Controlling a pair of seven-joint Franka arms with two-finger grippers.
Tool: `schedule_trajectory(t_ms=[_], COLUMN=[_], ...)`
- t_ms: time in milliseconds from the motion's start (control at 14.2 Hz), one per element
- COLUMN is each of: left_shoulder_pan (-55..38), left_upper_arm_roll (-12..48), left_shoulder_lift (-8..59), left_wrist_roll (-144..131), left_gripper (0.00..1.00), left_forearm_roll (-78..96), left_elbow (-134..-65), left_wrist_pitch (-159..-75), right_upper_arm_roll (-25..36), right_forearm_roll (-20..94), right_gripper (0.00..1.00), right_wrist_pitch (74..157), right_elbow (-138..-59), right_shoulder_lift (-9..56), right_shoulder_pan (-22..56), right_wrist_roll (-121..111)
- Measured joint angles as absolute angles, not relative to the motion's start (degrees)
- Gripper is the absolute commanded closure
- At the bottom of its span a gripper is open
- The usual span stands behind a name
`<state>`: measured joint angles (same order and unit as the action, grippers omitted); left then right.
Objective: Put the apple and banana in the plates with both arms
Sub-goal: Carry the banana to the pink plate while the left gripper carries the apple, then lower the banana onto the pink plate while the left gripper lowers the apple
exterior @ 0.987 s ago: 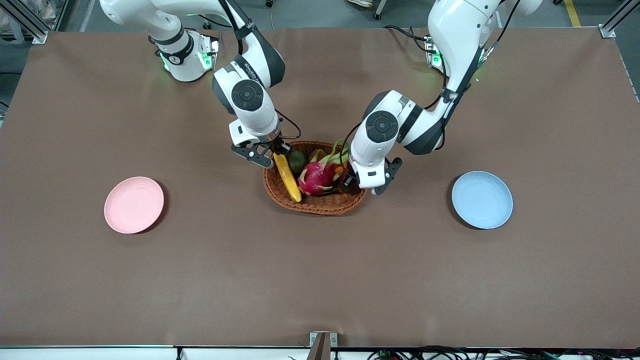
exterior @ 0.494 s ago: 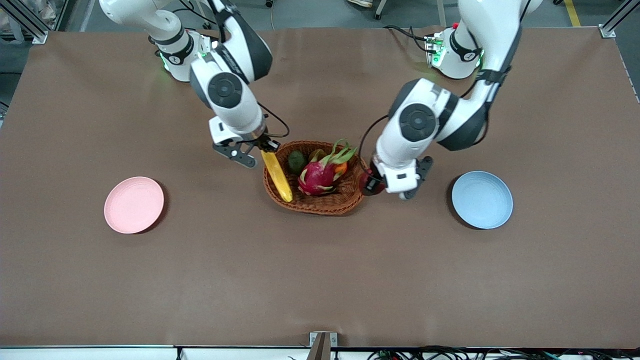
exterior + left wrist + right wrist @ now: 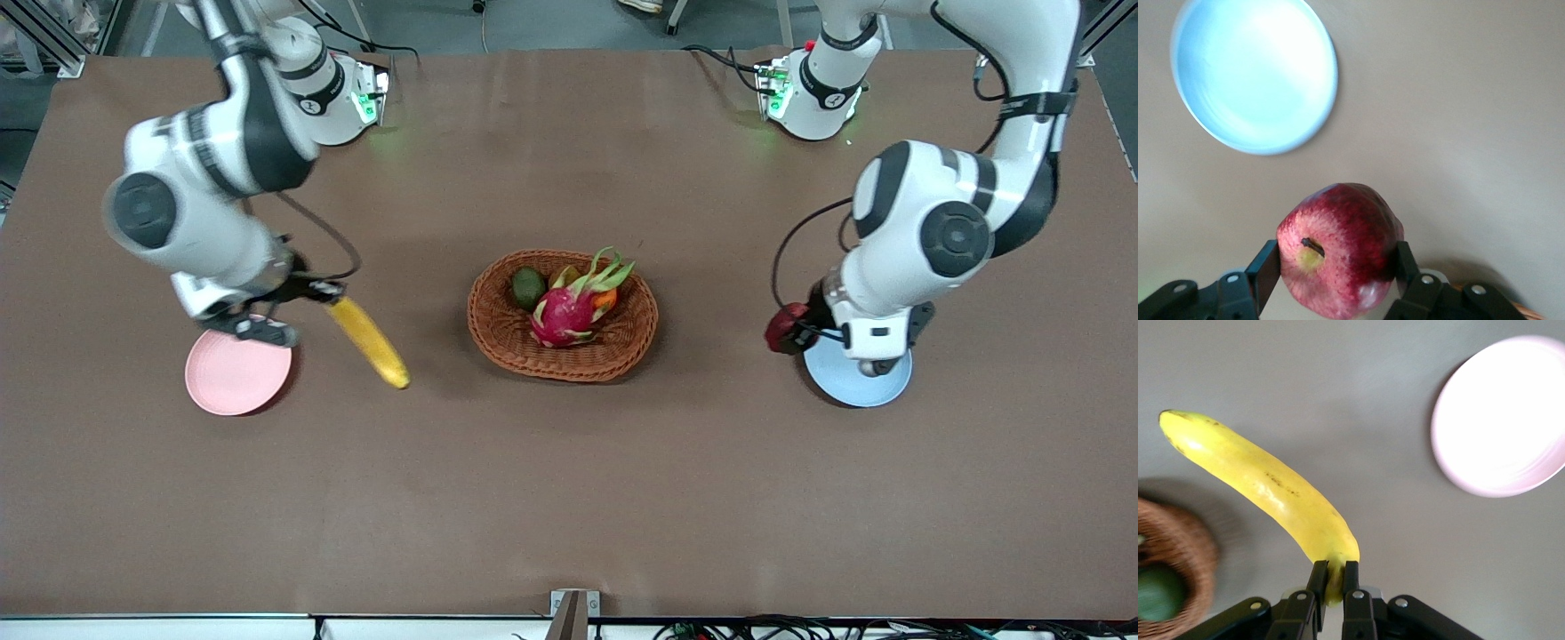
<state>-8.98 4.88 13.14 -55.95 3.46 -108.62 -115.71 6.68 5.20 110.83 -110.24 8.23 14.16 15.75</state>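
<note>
Apple [image 3: 1338, 250] clamped in left jaws, banana [image 3: 1265, 490] in right jaws, above bare brown table [image 3: 569, 480].

L gripper [image 3: 1337, 267] and R gripper [image 3: 1332, 581] both aloft, jaws clamped, arms spread toward opposite table ends.

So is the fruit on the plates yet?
Not yet. Both fruits are out of the basket. The right tool holds the banana by its end, up beside the pink plate. The left tool grips the apple at the blue plate's edge. Setting both down is left.
</note>
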Motion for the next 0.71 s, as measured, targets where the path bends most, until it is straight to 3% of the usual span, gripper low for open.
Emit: schedule_trajectory(t_ms=[212, 705], left_shoulder_pan=[-3.8, 1.26], left_upper_arm_roll=[4.89, 4.94], left_shoulder_lift=[12.13, 16.08], left_wrist_roll=[-46.31, -39.43], left_gripper=[0.71, 0.71], left_forearm_roll=[2.85, -0.9], left_elbow=[-113.77, -122.2], left_wrist_pitch=[-117.58, -132.7], right_upper_arm_roll=[6.76, 6.57], right_forearm_roll=[4.28, 4.05], right_gripper=[0.99, 0.96], right_wrist_pitch=[112.96, 122.99], right_elbow=[-110.81, -111.52], right_shoulder_lift=[9.61, 19.43], right_shoulder_pan=[4.06, -9.77], right_wrist_roll=[2.1, -16.07])
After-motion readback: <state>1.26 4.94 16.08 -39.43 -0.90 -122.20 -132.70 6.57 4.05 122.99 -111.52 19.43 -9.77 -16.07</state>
